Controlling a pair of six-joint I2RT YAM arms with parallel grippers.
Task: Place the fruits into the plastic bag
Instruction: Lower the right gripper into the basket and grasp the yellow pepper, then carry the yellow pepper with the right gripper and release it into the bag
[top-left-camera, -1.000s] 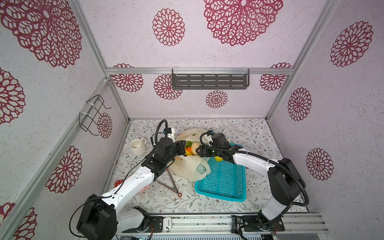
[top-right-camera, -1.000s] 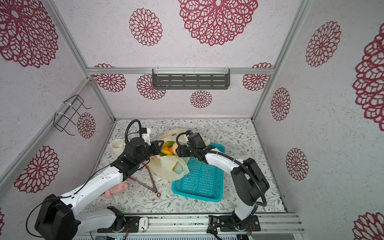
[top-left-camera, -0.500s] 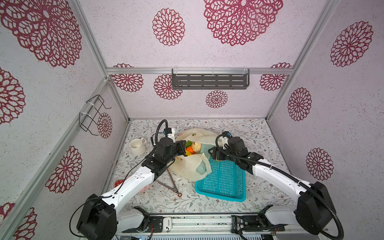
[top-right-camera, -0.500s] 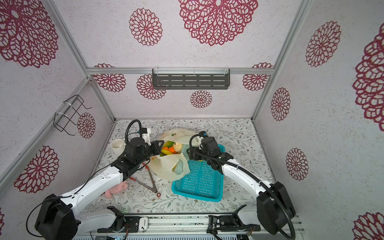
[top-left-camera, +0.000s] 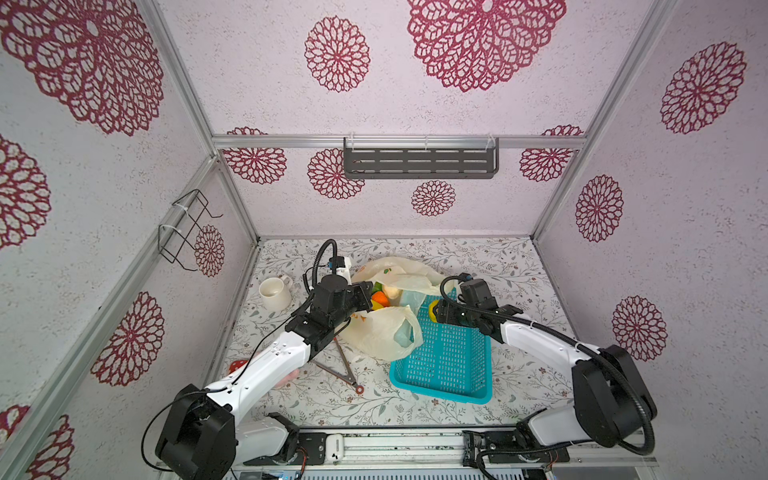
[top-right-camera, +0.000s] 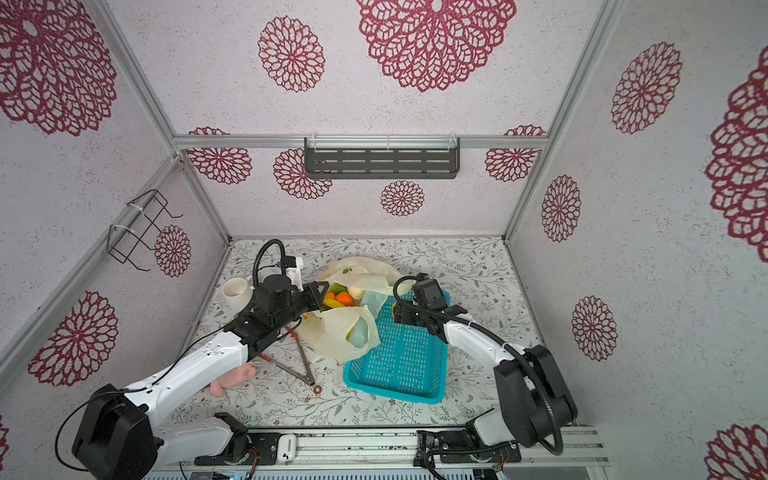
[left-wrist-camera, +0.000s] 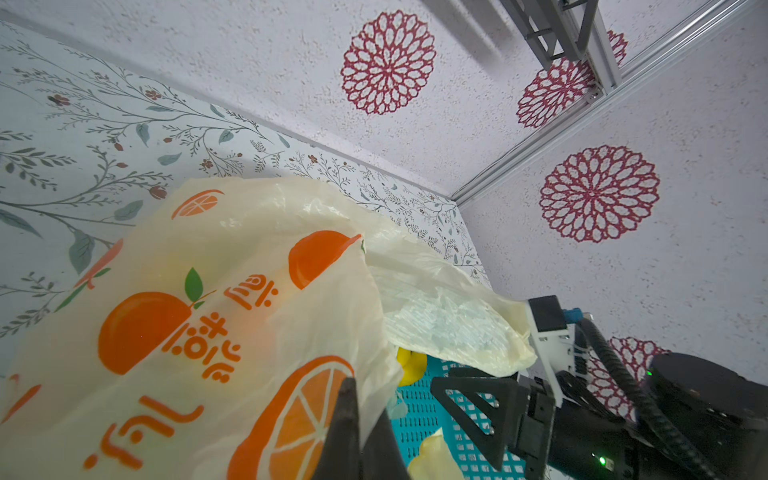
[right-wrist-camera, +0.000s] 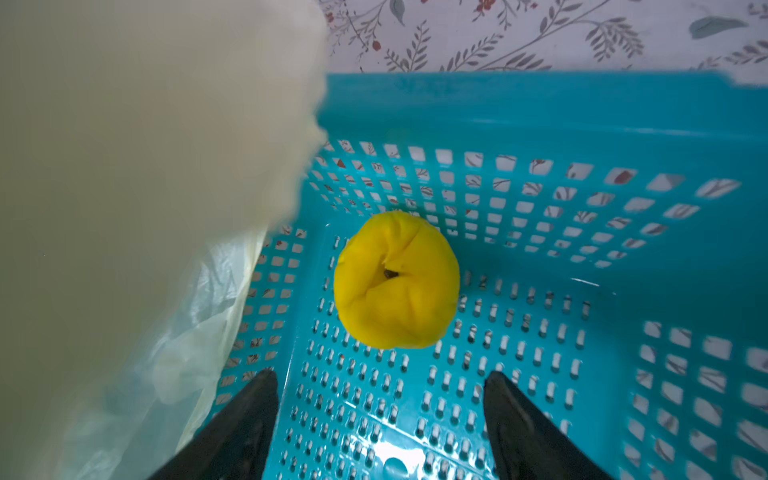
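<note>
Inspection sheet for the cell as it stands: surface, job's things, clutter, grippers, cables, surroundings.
Surface: floral table top, no spill seen.
Job's things: plastic bag mouth open, orange fruit and others inside; yellow fruit lying in the basket.
Clutter: mug, tongs, pink plush toy partly hidden by the left arm.
Grippers: left gripper shut on the bag's edge; right gripper open above the yellow fruit, apart from it.
Cables: black cable loops at both wrists, no snag seen.
Surroundings: grey shelf on back wall, wire rack on side wall.
</note>
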